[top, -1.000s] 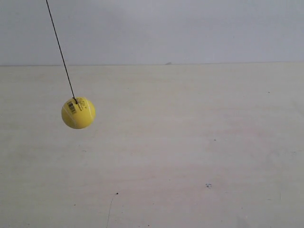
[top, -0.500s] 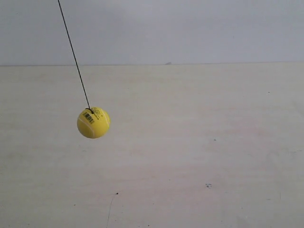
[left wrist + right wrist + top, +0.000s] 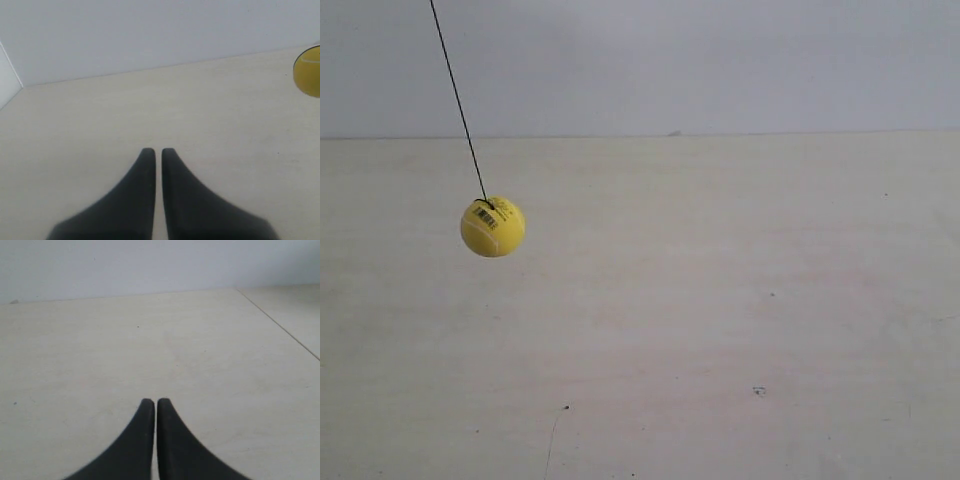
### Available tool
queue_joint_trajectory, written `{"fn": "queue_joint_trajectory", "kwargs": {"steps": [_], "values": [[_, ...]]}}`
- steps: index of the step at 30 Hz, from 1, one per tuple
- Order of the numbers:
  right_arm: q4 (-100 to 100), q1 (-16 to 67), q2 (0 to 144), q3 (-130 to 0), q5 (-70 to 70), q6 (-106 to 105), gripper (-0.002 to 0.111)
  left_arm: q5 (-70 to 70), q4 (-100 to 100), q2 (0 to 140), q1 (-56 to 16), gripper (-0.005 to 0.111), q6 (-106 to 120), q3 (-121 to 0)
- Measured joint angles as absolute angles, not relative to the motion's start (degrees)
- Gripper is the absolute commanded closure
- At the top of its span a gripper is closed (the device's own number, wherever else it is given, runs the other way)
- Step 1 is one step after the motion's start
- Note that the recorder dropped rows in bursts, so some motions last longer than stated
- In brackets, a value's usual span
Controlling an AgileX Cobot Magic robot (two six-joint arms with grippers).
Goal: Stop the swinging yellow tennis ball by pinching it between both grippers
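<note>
Exterior view takes in a wide pale wooden table [image 3: 720, 300] that fills most of the picture, with a plain grey-white wall [image 3: 720, 60] behind it toward 12 o'clock. Neither arm shows in this view.

Each wrist view shows one black claw above the same pale tabletop. The left claw [image 3: 158, 152] has its two pointed jaws drawn almost together, with only a thin slit between them and nothing gripped. The right claw [image 3: 152, 402] stands the same way, its tips nearly touching and nothing held.

The yellow ball [image 3: 492, 227] hangs above the table at about 9 o'clock from the middle of the exterior view, touching nothing but its string. In the left wrist view, part of the ball [image 3: 309, 71] is cut off by the frame's edge, well apart from the claw tips. The right wrist view does not show it.

A thin black string [image 3: 458, 100] rises slanted from the ball toward 11 o'clock and leaves the frame. A small black barcode [image 3: 485, 215] sits at about 11 o'clock on the ball.
</note>
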State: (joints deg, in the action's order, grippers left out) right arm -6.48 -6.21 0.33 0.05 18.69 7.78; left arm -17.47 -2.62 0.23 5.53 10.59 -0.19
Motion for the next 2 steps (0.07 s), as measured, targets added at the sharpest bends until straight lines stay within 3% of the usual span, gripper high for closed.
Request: {"fn": "queue_joint_trajectory", "kwargs": {"steps": [2], "values": [[-6.5, -6.2, 0.3, 0.1, 18.7, 7.8, 0.108, -17.5, -2.6, 0.2, 5.5, 0.102, 10.6, -0.2]]}}
